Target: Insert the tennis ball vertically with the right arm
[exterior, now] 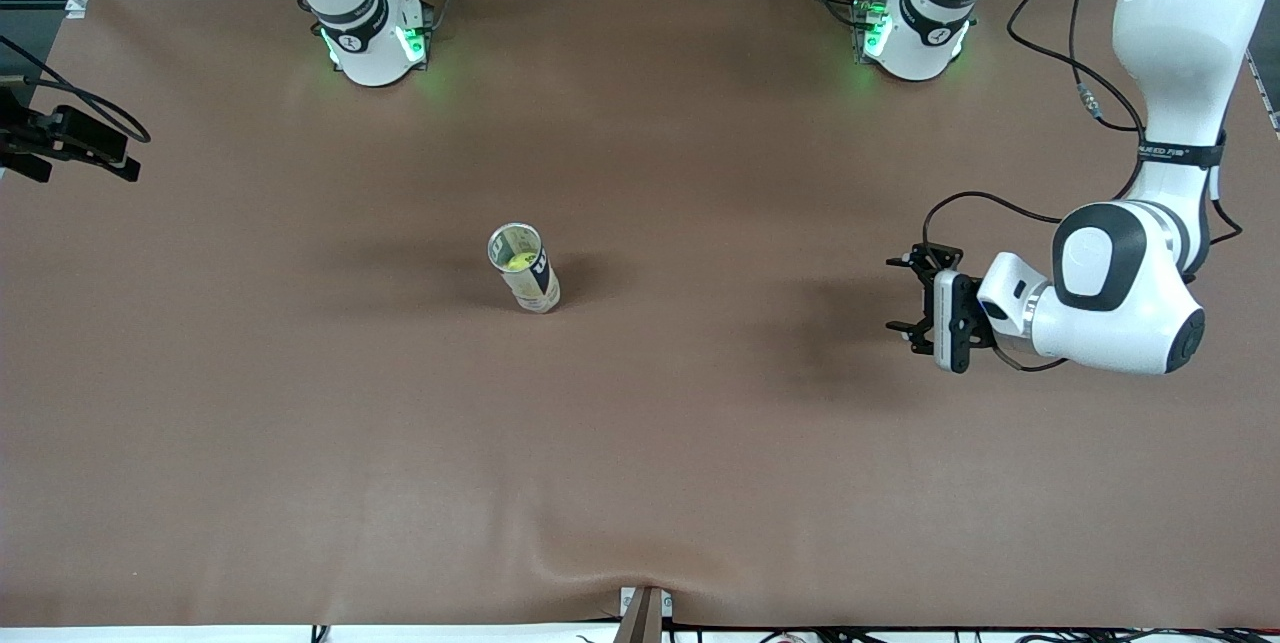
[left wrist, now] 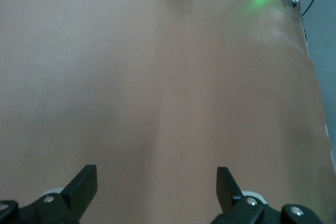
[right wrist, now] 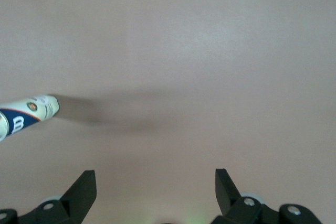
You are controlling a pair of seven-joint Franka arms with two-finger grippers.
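Yellow-green tennis ball (exterior: pixel 517 262) looks seated in the upright white-and-blue tube can (exterior: pixel 537 289), so keep the right end effector (right wrist: pixel 155 182), fingers apart and empty, well off it; the left end effector (exterior: pixel 905 298), also apart, moves over the brown counter (exterior: pixel 640 473).

You can see a white mark on the dark blue band of the tennis ball can (exterior: pixel 525 269), but you cannot read it. The black strap (exterior: pixel 1180 154) on the left arm (exterior: pixel 1150 223) carries small white lettering, too small to make out.
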